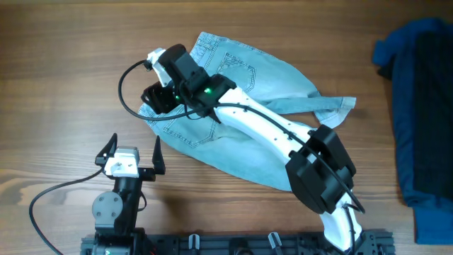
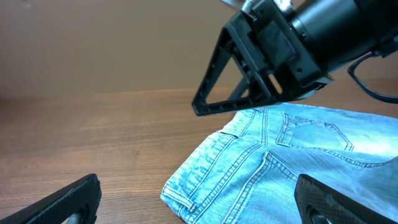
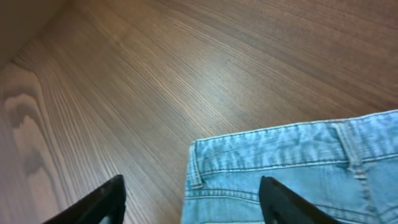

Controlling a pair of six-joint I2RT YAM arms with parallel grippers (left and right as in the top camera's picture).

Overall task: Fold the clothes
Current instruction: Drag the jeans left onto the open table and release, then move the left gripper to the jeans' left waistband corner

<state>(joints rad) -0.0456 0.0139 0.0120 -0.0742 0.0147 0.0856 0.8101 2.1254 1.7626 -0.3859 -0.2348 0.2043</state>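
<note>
The clothes (image 1: 241,92), light blue denim shorts, lie bunched in the middle of the wooden table, with one leg hem sticking out to the right. My right arm reaches across them, and its gripper (image 1: 157,98) hangs over their left waistband edge. In the right wrist view the right gripper (image 3: 193,186) is open, the waistband corner (image 3: 205,162) lying flat below and between the fingers, not pinched. My left gripper (image 1: 134,150) stands wide open near the front edge, just left of the shorts. The left wrist view shows the waistband corner (image 2: 186,196) ahead and the right gripper (image 2: 261,62) above it.
A pile of dark navy and black garments (image 1: 421,106) lies at the right edge of the table. The right arm's black cable (image 1: 127,92) loops out left of its wrist. A black rail (image 1: 233,244) runs along the front edge.
</note>
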